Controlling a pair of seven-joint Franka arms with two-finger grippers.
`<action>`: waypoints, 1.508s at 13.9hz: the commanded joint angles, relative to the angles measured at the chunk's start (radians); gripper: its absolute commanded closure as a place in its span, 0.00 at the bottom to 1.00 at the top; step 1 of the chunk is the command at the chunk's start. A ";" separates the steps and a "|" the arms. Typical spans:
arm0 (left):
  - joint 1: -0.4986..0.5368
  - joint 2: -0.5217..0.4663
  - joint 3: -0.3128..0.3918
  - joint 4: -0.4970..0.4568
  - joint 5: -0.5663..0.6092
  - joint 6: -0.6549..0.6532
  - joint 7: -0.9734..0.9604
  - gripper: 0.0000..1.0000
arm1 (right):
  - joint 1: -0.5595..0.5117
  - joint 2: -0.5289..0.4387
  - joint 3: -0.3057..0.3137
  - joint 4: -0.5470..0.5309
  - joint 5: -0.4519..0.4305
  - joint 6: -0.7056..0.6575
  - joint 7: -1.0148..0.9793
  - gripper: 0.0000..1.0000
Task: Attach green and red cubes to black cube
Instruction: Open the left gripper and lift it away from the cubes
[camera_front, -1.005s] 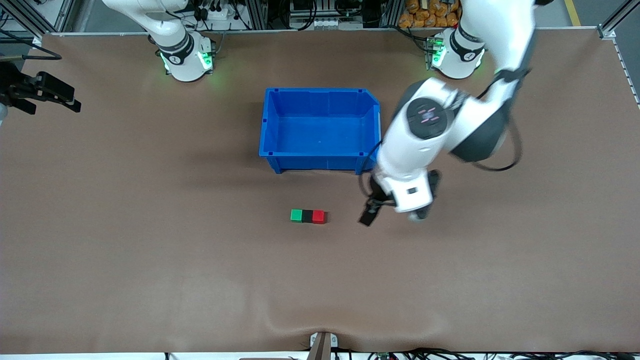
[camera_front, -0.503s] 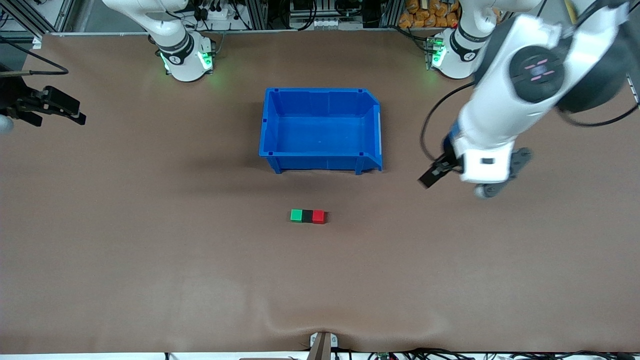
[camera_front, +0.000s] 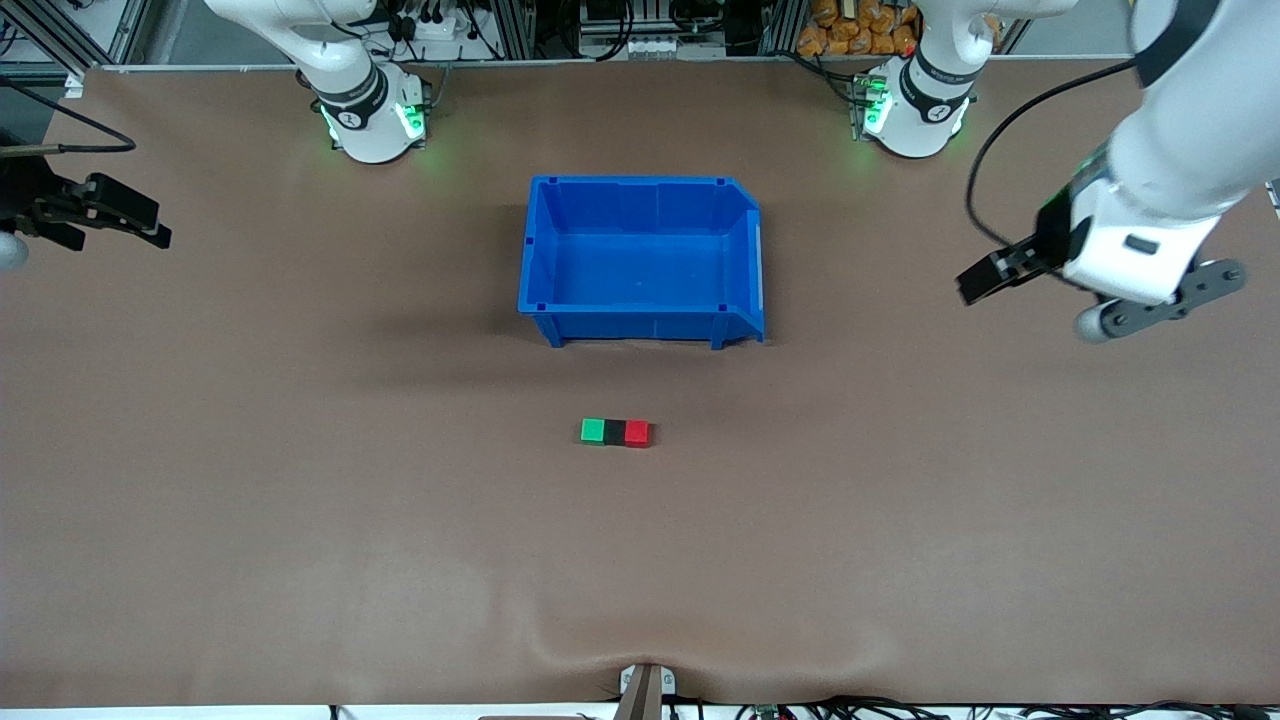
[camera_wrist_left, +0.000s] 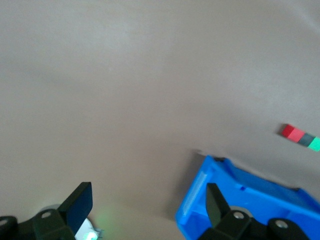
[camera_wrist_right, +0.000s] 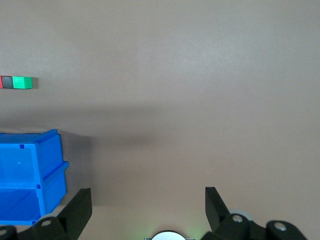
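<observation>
The brown table (camera_front: 300, 520) fills the front view, and the largest thing on it is the blue bin (camera_front: 640, 325), an open-topped tub standing between the two arm bases with nothing visible in it. The left arm reaches out over the table's left-arm end, its left gripper (camera_wrist_left: 147, 205) hanging in the air above bare table, well apart from the bin and the cubes, fingers spread wide with nothing between them. The right arm waits at the right-arm end of the table, its right gripper (camera_wrist_right: 145, 206) likewise spread and empty over bare surface. Smallest of all is the row of cubes, nearer to the front camera than the bin: the green cube (camera_front: 593, 431), the black cube (camera_front: 614, 432) and the red cube (camera_front: 637, 433) lie touching in a line, black in the middle, green toward the right arm's end, red toward the left arm's. Judging by this, both coloured cubes already sit against the black one. They look light, rigid and smooth-sided, likely easy to nudge out of line. If one needs regripping, the best hold would be across its two free faces, those turned toward and away from the front camera, pinched low and squarely so the neighbours are not knocked apart.
</observation>
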 joint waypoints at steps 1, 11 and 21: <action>0.022 -0.079 0.016 -0.061 0.002 -0.014 0.153 0.00 | -0.031 -0.018 0.013 -0.012 0.008 -0.003 0.003 0.00; 0.141 -0.350 0.030 -0.330 -0.008 0.061 0.259 0.00 | -0.033 -0.018 0.013 -0.012 0.008 -0.004 0.001 0.00; 0.141 -0.333 0.028 -0.296 -0.008 0.040 0.308 0.00 | -0.033 -0.018 0.013 -0.012 0.008 -0.004 0.001 0.00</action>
